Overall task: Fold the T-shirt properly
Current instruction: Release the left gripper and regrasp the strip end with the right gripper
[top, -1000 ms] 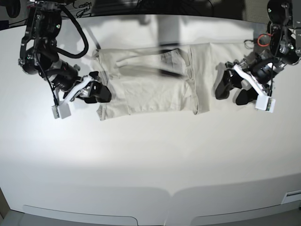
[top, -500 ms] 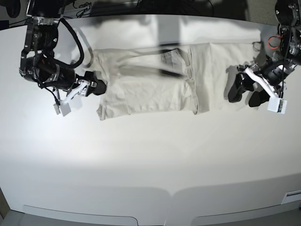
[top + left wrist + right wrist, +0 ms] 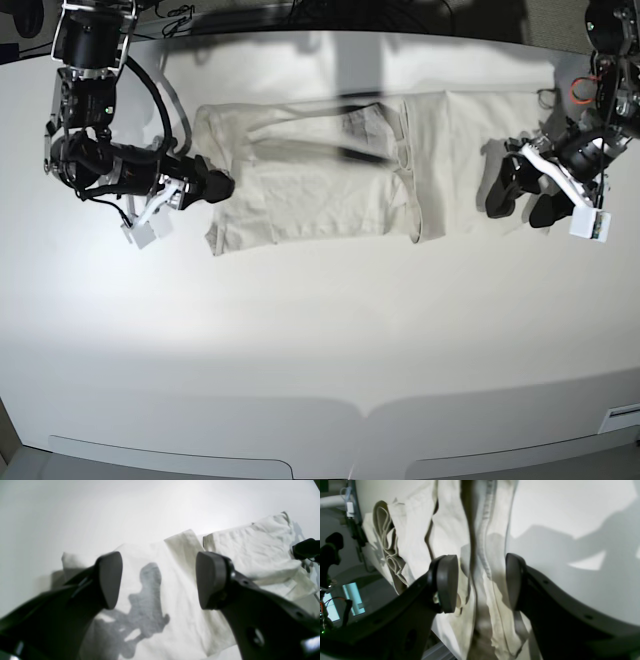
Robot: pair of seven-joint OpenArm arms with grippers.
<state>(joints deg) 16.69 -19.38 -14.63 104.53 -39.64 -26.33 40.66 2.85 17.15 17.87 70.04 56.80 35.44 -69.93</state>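
Observation:
The pale grey-beige T-shirt lies flat across the far half of the white table, with a folded band near its middle. My right gripper is at the shirt's left edge. In the right wrist view it is open, its jaws standing on either side of the shirt's bunched hem. My left gripper is at the shirt's right end. In the left wrist view it is open and empty, well above the cloth, casting a shadow on it.
A red cable loop is on my left arm, and dark cables lie at the table's back edge. White sensor blocks hang from both wrists. The table's front edge runs along the bottom. A lit screen stands beyond the table.
My right gripper has turned and moved right onto the shirt's left edge. My left gripper drew back a little to the right, then held still. The shirt has not moved.

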